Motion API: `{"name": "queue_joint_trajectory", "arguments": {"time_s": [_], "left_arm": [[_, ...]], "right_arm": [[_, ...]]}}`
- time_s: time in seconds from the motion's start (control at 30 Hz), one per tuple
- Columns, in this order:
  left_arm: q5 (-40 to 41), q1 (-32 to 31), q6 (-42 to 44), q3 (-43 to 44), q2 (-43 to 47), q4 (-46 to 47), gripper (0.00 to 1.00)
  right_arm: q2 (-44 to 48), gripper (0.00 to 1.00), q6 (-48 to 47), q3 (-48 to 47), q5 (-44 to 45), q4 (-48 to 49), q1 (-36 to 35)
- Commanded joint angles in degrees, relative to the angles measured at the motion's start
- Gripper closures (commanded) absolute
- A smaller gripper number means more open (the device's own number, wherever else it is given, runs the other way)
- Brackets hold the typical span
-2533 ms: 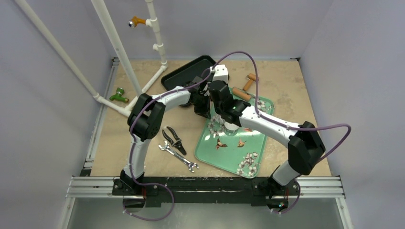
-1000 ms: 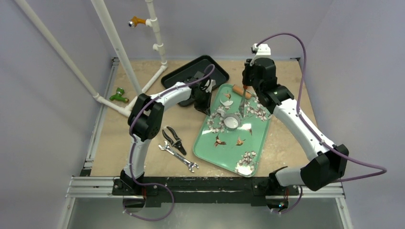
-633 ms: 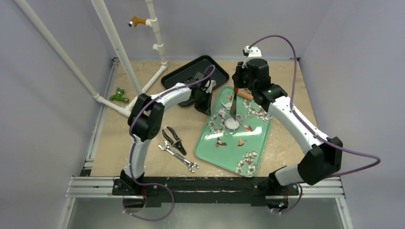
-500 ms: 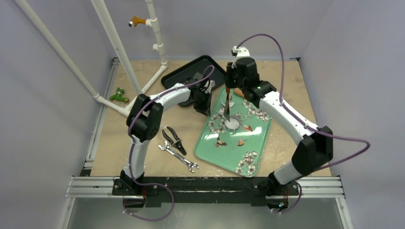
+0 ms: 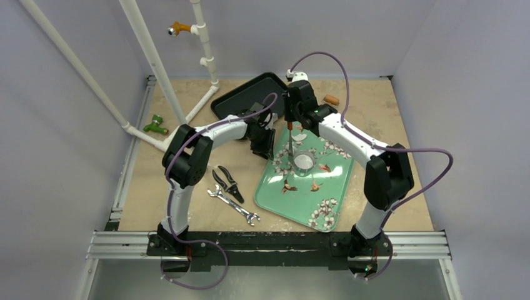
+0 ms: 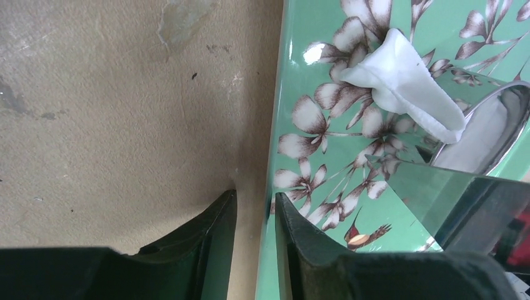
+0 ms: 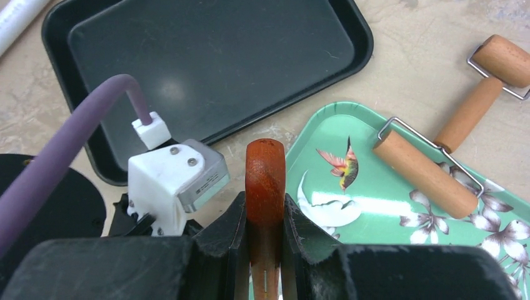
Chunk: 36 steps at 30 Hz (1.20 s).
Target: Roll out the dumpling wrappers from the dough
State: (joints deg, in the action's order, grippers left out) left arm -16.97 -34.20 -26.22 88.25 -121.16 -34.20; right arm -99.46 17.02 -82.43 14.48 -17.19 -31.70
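Note:
A green flowered tray (image 5: pixel 325 187) holds a shiny metal ring (image 5: pixel 303 160) with flat white dough, a dumpling wrapper (image 5: pixel 304 162), inside it. Torn white dough scraps (image 6: pixel 406 81) (image 7: pixel 325 209) lie on the tray just behind the ring. My right gripper (image 7: pixel 264 203) (image 5: pixel 290 117) is shut on the red-brown wooden handle (image 7: pixel 265 165) of a scraper. The scraper's metal blade (image 6: pixel 450 200) hangs down beside the ring (image 6: pixel 500 112). My left gripper (image 6: pixel 255 195) (image 5: pixel 265 144) straddles the tray's left rim (image 6: pixel 275 181). Its jaws are slightly apart around the rim.
A wooden double roller (image 7: pixel 437 162) lies across the tray's back corner and onto the table. A black tray (image 5: pixel 247 94) sits behind my left gripper. Pliers (image 5: pixel 228 183) and a wrench (image 5: pixel 234 205) lie left of the green tray. White pipes (image 5: pixel 156 69) stand at the back left.
My right arm has swung left with the scraper, from the tray's back right to beside the ring. The left jaws have parted at the tray rim.

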Motion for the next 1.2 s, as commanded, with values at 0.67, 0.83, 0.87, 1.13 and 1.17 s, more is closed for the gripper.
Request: {"name": "queue_joint_trajectory", "arguments": {"time_s": [0.67, 0.83, 0.87, 1.13, 1.17], "left_arm": [[0.58, -0.16, -1.88, -2.57, 1.06, 3.82, 0.95], [0.56, -0.13, -1.7, -2.82, 1.18, 3.97, 0.95], [0.59, -0.08, -1.73, -2.82, 1.15, 4.09, 0.96], [0.57, 0.07, -1.69, -3.04, 1.3, 4.25, 0.96], [0.57, 0.09, -1.65, -3.0, 1.27, 4.23, 0.96]], "right_arm": [[-12.06, 1.0, -9.36, -13.91, 16.11, 6.76, 4.37], [-13.57, 1.0, -10.78, -14.82, 15.53, 7.73, 8.68], [-14.16, 1.0, -11.18, -15.48, 15.64, 7.68, 9.46], [-14.93, 1.0, -13.09, -20.36, 15.11, 4.78, 12.07], [-14.29, 1.0, -13.25, -20.66, 15.26, 4.5, 12.11]]}}
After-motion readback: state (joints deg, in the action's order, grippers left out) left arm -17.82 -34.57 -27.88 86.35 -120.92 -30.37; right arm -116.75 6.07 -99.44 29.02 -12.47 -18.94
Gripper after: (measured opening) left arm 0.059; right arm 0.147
